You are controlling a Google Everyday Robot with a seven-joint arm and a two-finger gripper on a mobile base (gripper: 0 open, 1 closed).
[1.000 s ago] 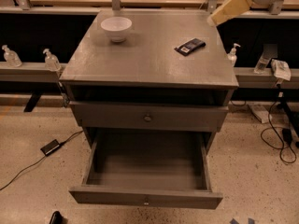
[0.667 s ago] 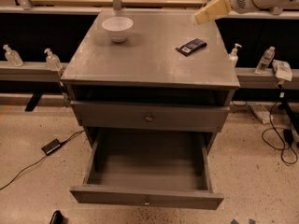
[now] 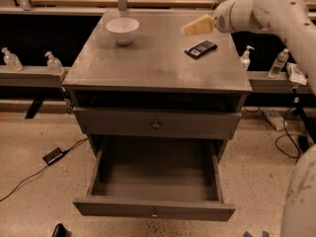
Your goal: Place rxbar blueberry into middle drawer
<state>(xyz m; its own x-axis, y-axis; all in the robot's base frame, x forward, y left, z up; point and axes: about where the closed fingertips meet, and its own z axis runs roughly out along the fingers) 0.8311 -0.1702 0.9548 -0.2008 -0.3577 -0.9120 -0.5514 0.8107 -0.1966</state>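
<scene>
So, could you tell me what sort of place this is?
Probably a robotics lab or test area: grey cabinet on a speckled floor, benches with pump bottles, loose cables. The gripper hovers over the cabinet near the rxbar blueberry.

A white bowl (image 3: 122,29) sits on the counter (image 3: 148,68). Left of the bowl stand two bottles (image 3: 53,63); lower still, an adapter (image 3: 53,156) lies on the floor (image 3: 29,211).

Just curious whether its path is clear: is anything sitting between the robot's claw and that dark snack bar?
Nothing: the camera view shows only bare grey cabinet top between the gripper and the rxbar blueberry just below it.
</scene>
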